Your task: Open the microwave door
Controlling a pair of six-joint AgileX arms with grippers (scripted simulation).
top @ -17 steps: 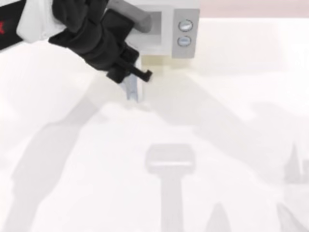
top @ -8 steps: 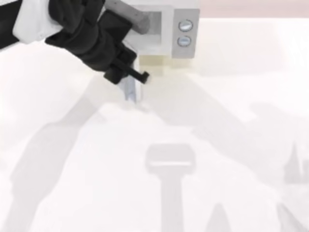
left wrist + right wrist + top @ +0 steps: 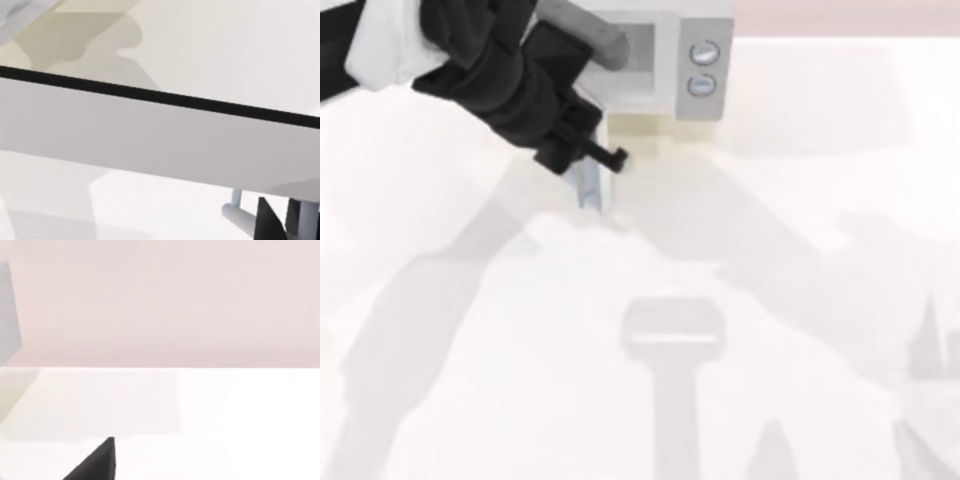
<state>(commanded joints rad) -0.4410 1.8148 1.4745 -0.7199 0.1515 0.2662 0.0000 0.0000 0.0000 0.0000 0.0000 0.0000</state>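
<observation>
At the far edge of the tabletop (image 3: 800,250), left of centre in the top view, stands the microwave (image 3: 665,55), its two round knobs (image 3: 703,68) stacked on the panel at its right side. The cavity is exposed: the microwave door (image 3: 592,165) is swung out toward the near edge, seen edge-on as a narrow pale strip running from the oven's front left corner. The left arm reaches in from the far left corner, and the left pincer (image 3: 592,152) sits at the outer end of the door, its black fingers (image 3: 610,157) pressed close about the door's handle area; the exact contact is hidden by the arm's body. Only shadows of arms fall across the near half of the tabletop, and the right arm itself is not seen from above. From the left wrist view, the door (image 3: 160,140) fills the middle as a broad light-grey slab with a thin black line along one long edge, the cavity floor showing pale yellow beyond it. One corner shows the pale handle bar (image 3: 235,217) with a dark finger (image 3: 267,225) set against it. From the right wrist view, bare tabletop (image 3: 225,410) meets a pinkish backdrop, a grey corner of the oven (image 3: 9,310) shows at one side, and a single dark fingertip (image 3: 97,462) of the right pincer enters the frame; whether it is spread or pressed together I cannot tell.
</observation>
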